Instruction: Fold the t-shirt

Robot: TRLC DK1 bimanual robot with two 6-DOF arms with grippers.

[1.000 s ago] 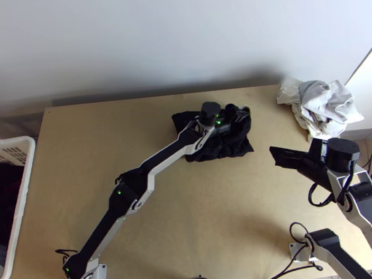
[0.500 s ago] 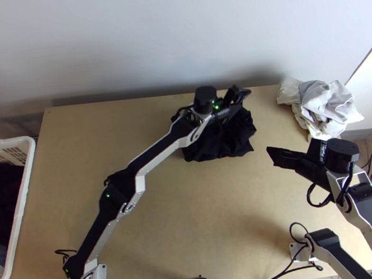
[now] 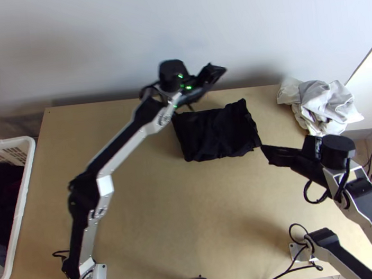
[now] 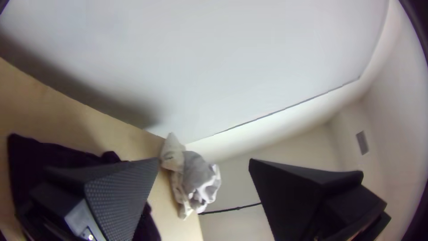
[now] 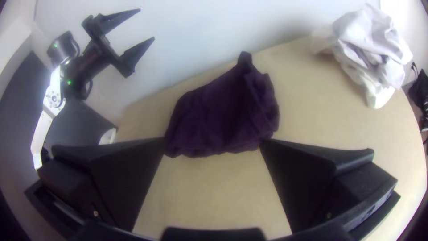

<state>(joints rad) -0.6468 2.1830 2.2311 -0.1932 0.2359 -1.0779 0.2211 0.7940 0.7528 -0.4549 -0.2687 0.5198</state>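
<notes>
"What's the setting?"

"A plain pale wall (image 3: 175, 34) rises behind a light wooden table (image 3: 141, 224). On the table's far half sits the black t-shirt (image 3: 214, 134), so let's place everything from that."

"How does it lie?"

"As a compact, roughly four-sided bundle, folded up small. Its left part looks fairly flat; the right edge is rumpled, and its far right corner pokes outward. I can't tell how many layers there are."

"And the left gripper (image 3: 215, 73)?"

"Raised in the air; from the top view it appears just past the t-shirt's far edge. It's released: the left wrist view has its two flat black fingers (image 4: 120, 189) spread well apart, and the right wrist view agrees."

"The right gripper (image 3: 272, 155)?"

"Near the t-shirt's near right corner, pointing toward it. I can't tell whether they touch. That one is released too, with a wide gap between its fingers (image 5: 307, 178), and the t-shirt lies beyond them in the right wrist view."

"Anything around it?"

"Well to the right of the t-shirt, a bunched heap of grey and white cloth (image 3: 323, 104). Far to its left, a white plastic laundry basket (image 3: 21, 202) with dark clothes (image 3: 0, 196) inside."
</notes>
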